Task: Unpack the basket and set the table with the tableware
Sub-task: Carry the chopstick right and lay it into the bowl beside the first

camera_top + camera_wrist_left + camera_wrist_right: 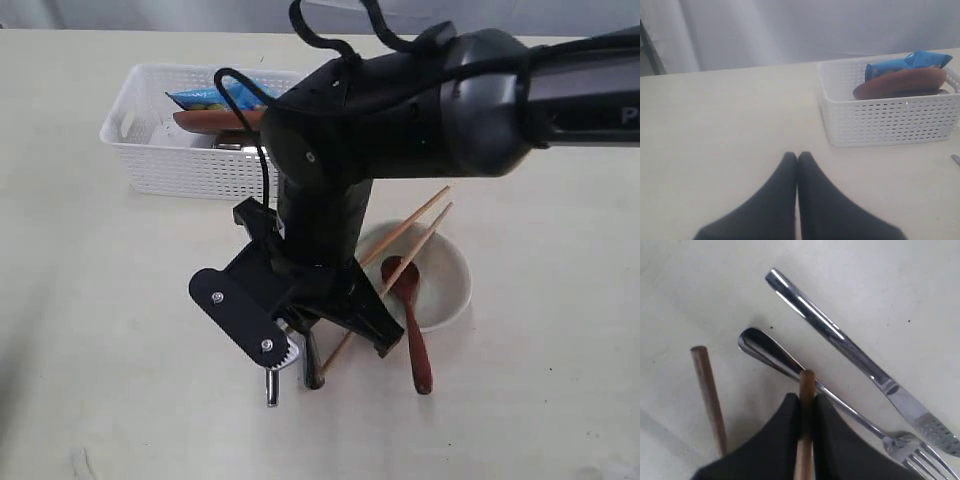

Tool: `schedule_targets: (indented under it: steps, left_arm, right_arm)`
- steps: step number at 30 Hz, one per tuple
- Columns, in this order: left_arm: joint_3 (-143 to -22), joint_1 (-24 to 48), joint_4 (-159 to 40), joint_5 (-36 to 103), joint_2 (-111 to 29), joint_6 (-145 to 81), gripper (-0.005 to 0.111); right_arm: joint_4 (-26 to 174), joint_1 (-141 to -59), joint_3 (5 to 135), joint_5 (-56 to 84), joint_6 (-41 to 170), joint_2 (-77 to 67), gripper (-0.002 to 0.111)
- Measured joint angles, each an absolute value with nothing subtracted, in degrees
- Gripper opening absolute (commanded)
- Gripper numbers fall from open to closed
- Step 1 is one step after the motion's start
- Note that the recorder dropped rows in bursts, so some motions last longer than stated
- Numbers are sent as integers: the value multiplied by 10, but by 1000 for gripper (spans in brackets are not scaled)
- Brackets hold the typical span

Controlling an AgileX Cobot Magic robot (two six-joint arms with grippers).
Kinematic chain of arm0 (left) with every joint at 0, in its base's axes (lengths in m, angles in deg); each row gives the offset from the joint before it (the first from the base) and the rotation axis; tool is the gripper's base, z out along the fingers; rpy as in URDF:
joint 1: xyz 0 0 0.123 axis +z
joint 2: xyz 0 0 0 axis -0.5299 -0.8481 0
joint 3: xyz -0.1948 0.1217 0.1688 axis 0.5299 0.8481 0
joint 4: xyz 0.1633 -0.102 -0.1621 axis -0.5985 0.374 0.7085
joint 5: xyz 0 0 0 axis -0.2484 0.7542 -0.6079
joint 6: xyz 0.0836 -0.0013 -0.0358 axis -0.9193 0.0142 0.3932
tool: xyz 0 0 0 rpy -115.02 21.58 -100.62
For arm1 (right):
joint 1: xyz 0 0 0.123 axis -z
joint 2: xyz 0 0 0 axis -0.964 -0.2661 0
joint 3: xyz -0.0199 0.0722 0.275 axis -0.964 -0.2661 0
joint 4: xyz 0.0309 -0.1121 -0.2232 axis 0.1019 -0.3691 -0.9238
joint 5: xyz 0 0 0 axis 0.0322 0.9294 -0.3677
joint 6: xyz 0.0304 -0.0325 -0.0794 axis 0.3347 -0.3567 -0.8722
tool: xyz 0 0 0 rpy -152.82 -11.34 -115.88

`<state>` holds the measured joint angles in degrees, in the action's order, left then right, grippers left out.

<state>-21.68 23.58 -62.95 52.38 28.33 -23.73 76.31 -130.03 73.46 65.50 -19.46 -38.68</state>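
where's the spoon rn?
Exterior view: the spoon lies right of centre, its head in the bowl and its handle out over the rim onto the table, just right of the chopsticks.

Only one character can be read: a pale capital "P" on the dark upper link of the right arm (575,95). It shows in the exterior view where that link runs out at the picture's right edge, and whatever follows the letter is cut off there. The blue snack packet (902,62) lies along the far side of the basket (140,150), which stands toward the far left part of the table (80,300). Any print on the packet is too small and blurred to read in the exterior or the left wrist view.
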Motion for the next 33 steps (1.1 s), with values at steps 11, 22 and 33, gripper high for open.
schedule_targets:
  steps: [11, 22, 33]
  left_arm:
    - [-217, 236, -629, 524, 283, -237, 0]
    - [-217, 236, -629, 524, 283, -237, 0]
    - [-217, 236, -629, 524, 283, -237, 0]
  right_arm:
    - [793, -1300, 731, 669, -202, -360, 0]
    - [800, -1300, 723, 668, -253, -373, 0]
    - [800, -1300, 723, 678, -259, -383, 0]
